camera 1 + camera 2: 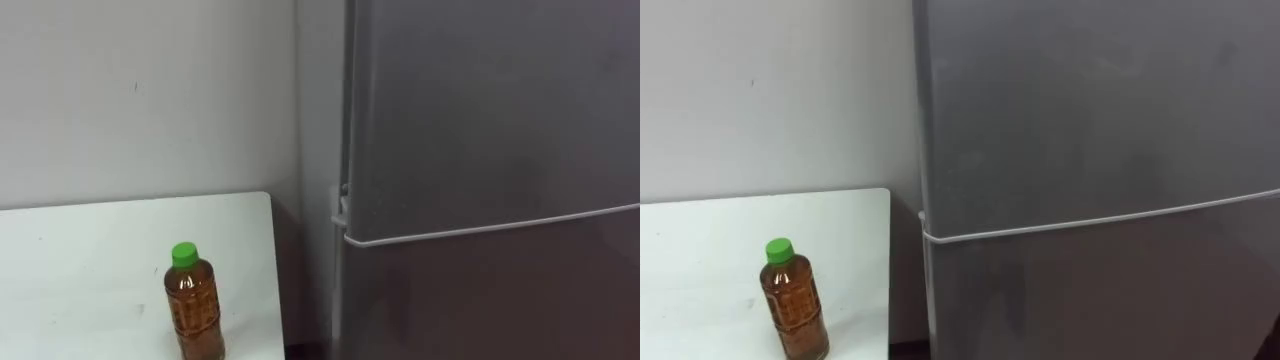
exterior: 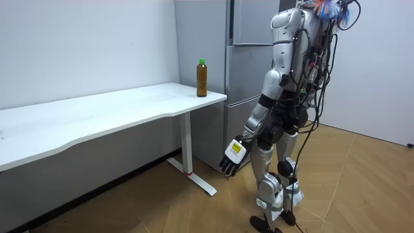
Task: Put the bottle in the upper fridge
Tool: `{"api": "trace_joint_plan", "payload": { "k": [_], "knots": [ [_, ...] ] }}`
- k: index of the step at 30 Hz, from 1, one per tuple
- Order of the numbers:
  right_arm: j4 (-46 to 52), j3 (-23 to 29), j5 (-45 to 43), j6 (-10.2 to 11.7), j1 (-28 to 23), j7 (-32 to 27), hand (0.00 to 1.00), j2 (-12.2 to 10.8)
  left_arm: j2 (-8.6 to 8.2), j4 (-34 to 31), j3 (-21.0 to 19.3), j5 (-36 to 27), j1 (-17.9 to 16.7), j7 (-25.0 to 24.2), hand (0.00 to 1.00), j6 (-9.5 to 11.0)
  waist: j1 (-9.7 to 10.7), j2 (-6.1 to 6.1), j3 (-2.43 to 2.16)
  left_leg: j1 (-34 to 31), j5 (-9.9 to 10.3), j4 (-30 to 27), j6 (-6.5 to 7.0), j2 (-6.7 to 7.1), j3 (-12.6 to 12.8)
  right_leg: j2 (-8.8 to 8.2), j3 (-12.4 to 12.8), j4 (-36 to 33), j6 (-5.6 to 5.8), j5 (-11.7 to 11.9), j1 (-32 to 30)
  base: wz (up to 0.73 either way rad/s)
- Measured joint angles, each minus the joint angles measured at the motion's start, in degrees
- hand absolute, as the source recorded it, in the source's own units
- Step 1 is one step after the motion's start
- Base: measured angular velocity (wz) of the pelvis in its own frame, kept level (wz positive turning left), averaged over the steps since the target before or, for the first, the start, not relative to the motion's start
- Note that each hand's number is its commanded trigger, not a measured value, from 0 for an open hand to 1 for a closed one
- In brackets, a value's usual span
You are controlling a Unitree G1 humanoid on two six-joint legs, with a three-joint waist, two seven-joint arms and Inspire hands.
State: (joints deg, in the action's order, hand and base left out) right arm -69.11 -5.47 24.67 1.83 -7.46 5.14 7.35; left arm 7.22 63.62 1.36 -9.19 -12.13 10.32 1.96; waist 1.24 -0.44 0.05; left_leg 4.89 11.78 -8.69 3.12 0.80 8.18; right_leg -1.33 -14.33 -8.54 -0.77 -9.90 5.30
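The robot stands upright on both legs in the room view, its back partly turned to the camera. Its left arm hangs at its side, slightly bent at the elbow. The black left hand [image 2: 233, 155] dangles beside the thigh with its back facing outward, fingers loose and holding nothing.

bottle [image 1: 194, 302] on table [image 1: 80, 260] (near its corner), fridge [image 1: 480, 150] right.

bright, even indoor light — soft, faint shadows.
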Motion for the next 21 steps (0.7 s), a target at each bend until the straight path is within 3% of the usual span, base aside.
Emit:
{"api": "trace_joint_plan", "payload": {
  "k": [4, 21],
  "knots": [
    [-0.10, -0.08, 0.01, -0.07, 0.10, -0.11, 0.00, 0.00, -0.02, 0.11, -0.03, 2.66, -0.46, 0.91, 0.00, -0.05, -0.15, 0.06, 0.08, 0.04, 0.01, 0.03, 0.00, 0.03, -0.17, 0.02, 0.14, 0.20, 0.00, -0.03, -0.10, 0.02],
    [0.00, 0.01, -0.18, -0.06, 0.11, -0.18, 0.00, -0.19, -0.01, -0.06, -0.04, 2.54, -0.74, 2.78, 0.00, -0.11, 0.02, -0.29, 0.19, -0.20, 0.08, 0.10, -0.11, 0.06, -0.47, 0.19, 0.13, 0.83, 0.00, -0.01, -0.05, 0.00]
  ]
}}
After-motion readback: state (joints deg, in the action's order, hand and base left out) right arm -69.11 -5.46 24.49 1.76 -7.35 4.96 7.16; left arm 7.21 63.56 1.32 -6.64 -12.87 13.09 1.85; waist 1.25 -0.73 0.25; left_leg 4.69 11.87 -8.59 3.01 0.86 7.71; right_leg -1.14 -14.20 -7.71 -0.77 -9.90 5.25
